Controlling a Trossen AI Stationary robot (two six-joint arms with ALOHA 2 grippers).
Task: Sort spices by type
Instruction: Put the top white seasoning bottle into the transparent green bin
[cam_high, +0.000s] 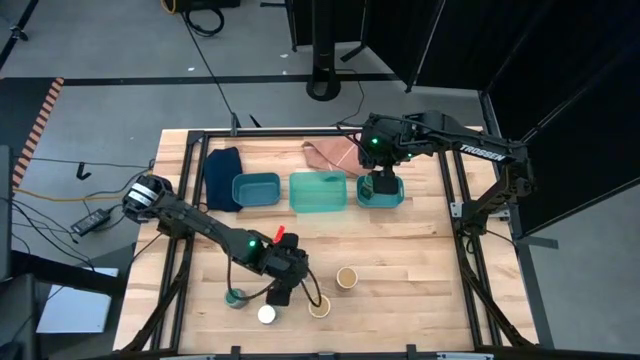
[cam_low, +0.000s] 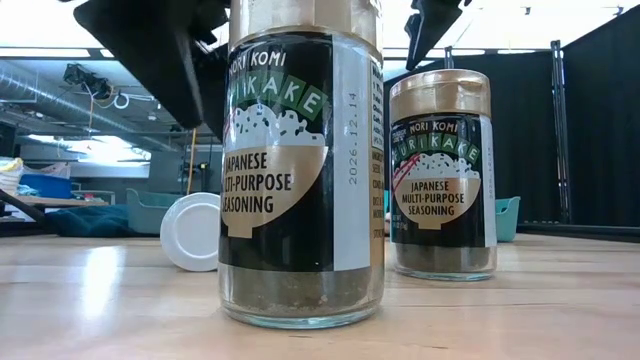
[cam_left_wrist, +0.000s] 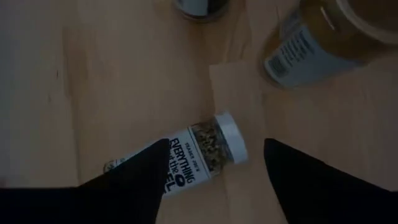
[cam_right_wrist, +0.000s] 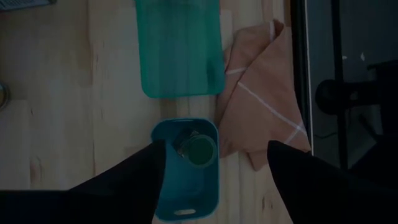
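Note:
A white-lidded spice jar (cam_left_wrist: 186, 158) lies on its side on the table, and its lid (cam_high: 267, 314) faces the near edge. My left gripper (cam_left_wrist: 216, 149) hovers over it, open, with a finger over the jar's body. A green-lidded jar (cam_high: 236, 297) stands to its left. Two tan-lidded jars (cam_high: 347, 277) (cam_high: 319, 305) stand upright to its right, and they loom large in the low view (cam_low: 300, 170) (cam_low: 440, 175). My right gripper (cam_right_wrist: 214, 165) is open above the right teal tray (cam_right_wrist: 163, 186). Another green-lidded jar (cam_right_wrist: 199, 149) lies inside that tray.
Three teal trays sit in a row at the far side: left (cam_high: 257, 188), middle (cam_high: 318, 192), right (cam_high: 398, 196). A dark blue cloth (cam_high: 222, 178) lies left of them, and a tan cloth (cam_high: 330, 153) lies behind the middle one. Bare wood lies between the trays and the near jars.

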